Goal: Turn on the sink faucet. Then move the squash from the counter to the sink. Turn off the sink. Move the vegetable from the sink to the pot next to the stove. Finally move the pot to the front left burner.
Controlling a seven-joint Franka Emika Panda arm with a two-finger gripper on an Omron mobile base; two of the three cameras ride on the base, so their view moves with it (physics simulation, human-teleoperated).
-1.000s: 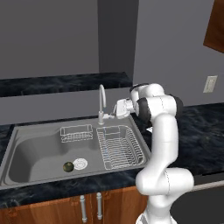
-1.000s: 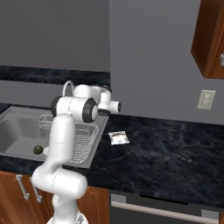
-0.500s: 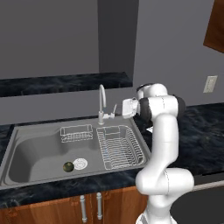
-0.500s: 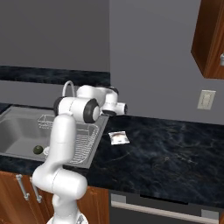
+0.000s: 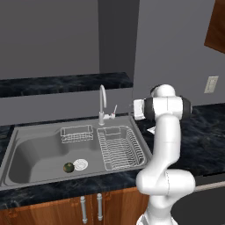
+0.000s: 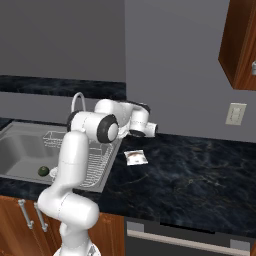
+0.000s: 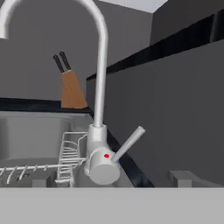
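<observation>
1. The arm had drawn back from the sink faucet (image 5: 102,104) over the last second. In the left base view the gripper (image 5: 137,109) had slid from close beside the spout to a spot well to its right, over the sink's right edge.

2. The jaws stood fully open and held nothing. In the hand view their tips flanked the bottom of the frame, and the faucet's lever handle (image 7: 127,144) sat ahead of them, untouched and angled up to the right.

3. The squash (image 5: 68,167) lay in the sink (image 5: 26,147), just beside the round drain (image 5: 80,165). The right base view showed it too, low in the near basin.

4. No water stream could be seen from the spout, so my read was that the tap was off and the retreat marked the end of that step.

5. That left the vegetable to be fetched out of the basin. The arm would need to swing left and down, past the wire rack (image 5: 121,147).

6. The pot and stove weren't seen. A small flat packet (image 6: 135,157) lay on the bench (image 6: 190,170), right of the sink.
</observation>
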